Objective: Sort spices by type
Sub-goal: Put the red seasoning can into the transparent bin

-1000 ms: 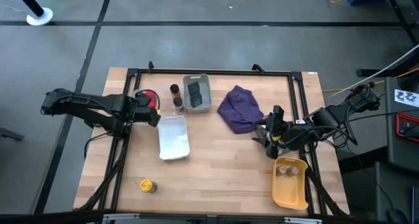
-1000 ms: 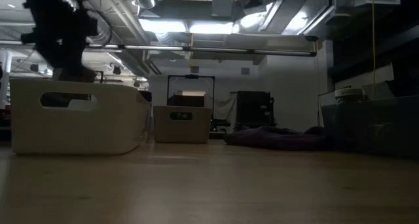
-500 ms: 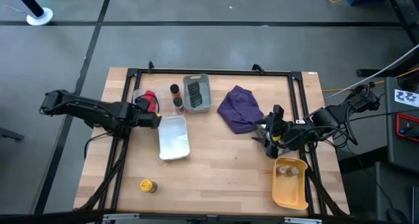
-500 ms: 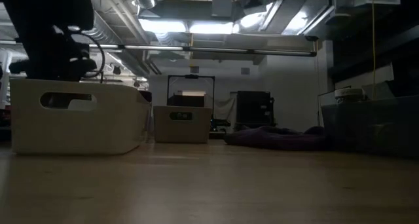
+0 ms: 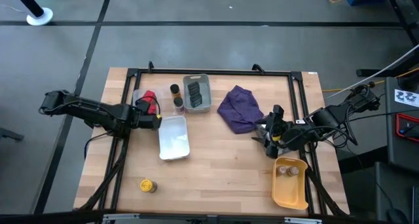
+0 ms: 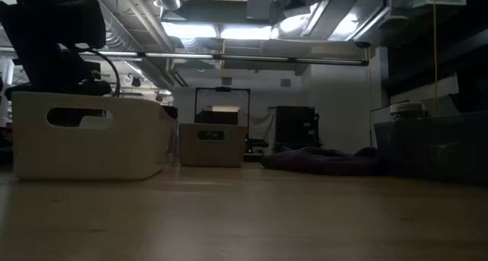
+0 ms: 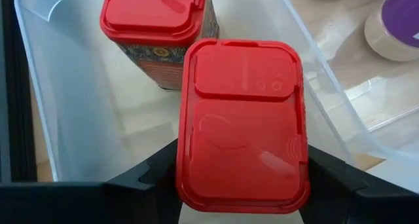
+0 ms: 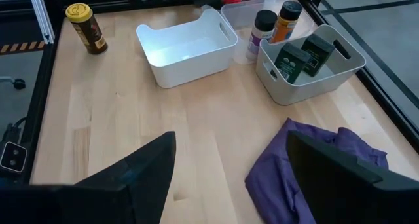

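My left gripper [image 7: 241, 168] is opening around a red-lidded spice tin [image 7: 241, 122] over the clear tray [image 7: 62, 112] at the table's left far part. A second red tin [image 7: 156, 24] stands in that tray. In the high view the left gripper [image 5: 152, 116] sits beside the red tins [image 5: 148, 101]. Two jars [image 5: 176, 97] stand between the clear tray and the grey tray [image 5: 207, 105], which holds dark grey tins [image 8: 302, 55]. A yellow-capped jar [image 5: 147, 185] stands near the near edge. My right gripper [image 5: 268, 137] is open, beside the purple cloth [image 5: 239, 109]. My left gripper has the red tin between its two loosening fingers [image 7: 154, 178], which lie on two opposite sides of the tin just under its lid [image 7: 190, 185]. The fingers come from above. The tin stays upright; the lid hides its base, so I cannot tell whether it stands on the tray.
A white tray [image 5: 173, 137] lies just right of the left gripper. The yellow tray [image 5: 291, 191] at the near right corner holds two small jars [image 5: 287, 171]. Black frame rails [image 5: 216, 71] run along the table's edges. Bare wood shows in the table's middle [image 5: 222, 165].
My left arm has moved down, carrying the red tin with it; its gripper has opened slightly around the tin.
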Controlling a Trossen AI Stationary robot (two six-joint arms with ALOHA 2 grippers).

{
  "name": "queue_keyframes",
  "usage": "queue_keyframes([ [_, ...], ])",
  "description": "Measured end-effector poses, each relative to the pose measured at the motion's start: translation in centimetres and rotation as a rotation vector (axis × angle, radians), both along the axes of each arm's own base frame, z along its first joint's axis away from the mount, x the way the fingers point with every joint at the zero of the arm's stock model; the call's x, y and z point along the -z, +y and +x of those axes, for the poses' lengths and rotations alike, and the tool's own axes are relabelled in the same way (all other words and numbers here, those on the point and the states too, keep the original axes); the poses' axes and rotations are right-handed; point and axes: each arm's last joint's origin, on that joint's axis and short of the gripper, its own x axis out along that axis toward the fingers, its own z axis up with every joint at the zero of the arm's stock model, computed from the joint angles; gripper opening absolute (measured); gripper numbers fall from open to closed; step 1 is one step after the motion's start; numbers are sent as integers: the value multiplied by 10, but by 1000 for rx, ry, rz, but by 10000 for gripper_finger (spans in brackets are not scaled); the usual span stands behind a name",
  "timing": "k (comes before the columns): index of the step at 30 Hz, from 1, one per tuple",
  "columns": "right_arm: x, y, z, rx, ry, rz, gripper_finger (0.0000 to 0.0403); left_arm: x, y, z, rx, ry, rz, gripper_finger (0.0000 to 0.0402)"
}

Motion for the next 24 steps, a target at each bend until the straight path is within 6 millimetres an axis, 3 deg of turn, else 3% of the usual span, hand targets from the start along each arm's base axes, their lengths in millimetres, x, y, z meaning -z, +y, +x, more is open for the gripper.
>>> queue_keyframes([
  [11, 0, 0, 0, -9, 3, -13, 287, -2, -2, 2, -6, -16, -65, 238],
  [24, 0, 0, 0, -30, 10, -41, 287, -21, -2, 11, 30, -53, -64, 239],
])
